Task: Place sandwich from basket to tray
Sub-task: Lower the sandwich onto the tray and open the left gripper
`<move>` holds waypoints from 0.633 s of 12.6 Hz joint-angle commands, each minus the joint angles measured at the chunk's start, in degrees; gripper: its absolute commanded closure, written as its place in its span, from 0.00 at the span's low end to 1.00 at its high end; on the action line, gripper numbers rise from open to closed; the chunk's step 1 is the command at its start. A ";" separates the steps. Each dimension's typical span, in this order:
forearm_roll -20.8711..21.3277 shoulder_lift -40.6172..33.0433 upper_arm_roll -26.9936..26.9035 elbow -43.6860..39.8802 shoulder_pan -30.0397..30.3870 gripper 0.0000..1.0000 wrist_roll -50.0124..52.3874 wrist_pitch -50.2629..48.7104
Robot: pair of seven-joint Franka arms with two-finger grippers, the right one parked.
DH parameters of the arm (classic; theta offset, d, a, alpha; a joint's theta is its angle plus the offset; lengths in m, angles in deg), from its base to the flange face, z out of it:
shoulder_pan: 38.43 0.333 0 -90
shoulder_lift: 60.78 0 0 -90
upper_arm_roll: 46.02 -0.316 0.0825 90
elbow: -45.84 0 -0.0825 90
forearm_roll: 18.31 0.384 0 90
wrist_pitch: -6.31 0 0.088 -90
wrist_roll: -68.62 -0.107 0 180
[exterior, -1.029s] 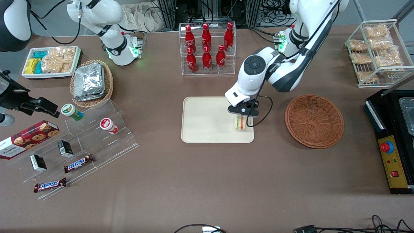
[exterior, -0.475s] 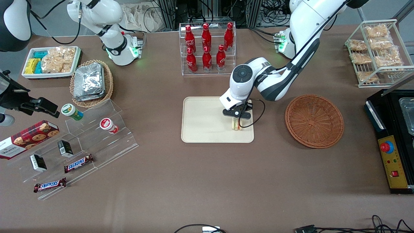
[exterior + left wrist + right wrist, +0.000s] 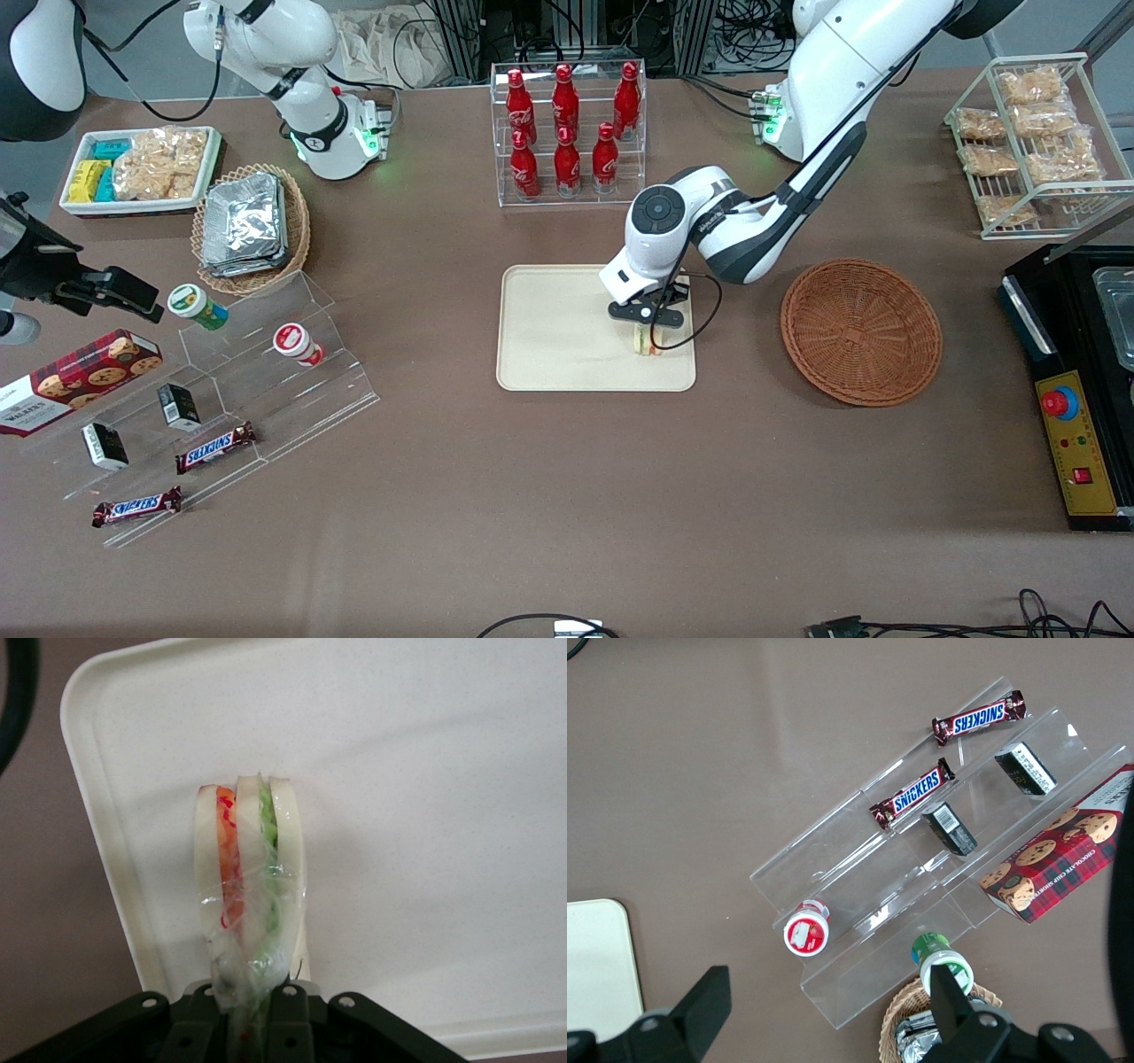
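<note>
My left gripper (image 3: 649, 324) is shut on the sandwich (image 3: 648, 341), a wrapped wedge of pale bread with green, red and orange filling. It holds the wedge on edge, low over or on the cream tray (image 3: 558, 337), near the tray's corner toward the working arm's end and nearer the front camera. In the left wrist view the gripper (image 3: 255, 1028) pinches the sandwich's (image 3: 251, 895) narrow end, and the wedge rests against the tray (image 3: 425, 797). The reddish-brown basket (image 3: 860, 330) stands empty beside the tray, toward the working arm's end.
A clear rack of red cola bottles (image 3: 567, 133) stands farther from the front camera than the tray. A tan basket of foil packets (image 3: 251, 226), a white snack bin (image 3: 137, 168) and a clear stepped stand (image 3: 221, 399) lie toward the parked arm's end. A wire rack (image 3: 1032, 142) and black box (image 3: 1076, 372) lie toward the working arm's end.
My gripper has moved with the sandwich away from the basket and farther in over the tray, and it has come lower. Since half a second ago it has barely shifted.
</note>
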 commanded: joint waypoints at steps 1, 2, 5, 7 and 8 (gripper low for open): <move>1.52 1.41 -0.47 -1.50 -1.18 0.73 2.69 0.13; 1.70 1.76 -0.47 -1.85 -1.18 0.41 3.83 0.13; 3.11 2.04 -0.56 -3.17 -1.54 0.00 6.64 -0.56; 2.93 -0.16 -0.47 -4.22 -1.27 0.00 8.14 -3.10; 2.58 -0.95 -0.47 -5.97 -1.10 0.00 8.58 -5.64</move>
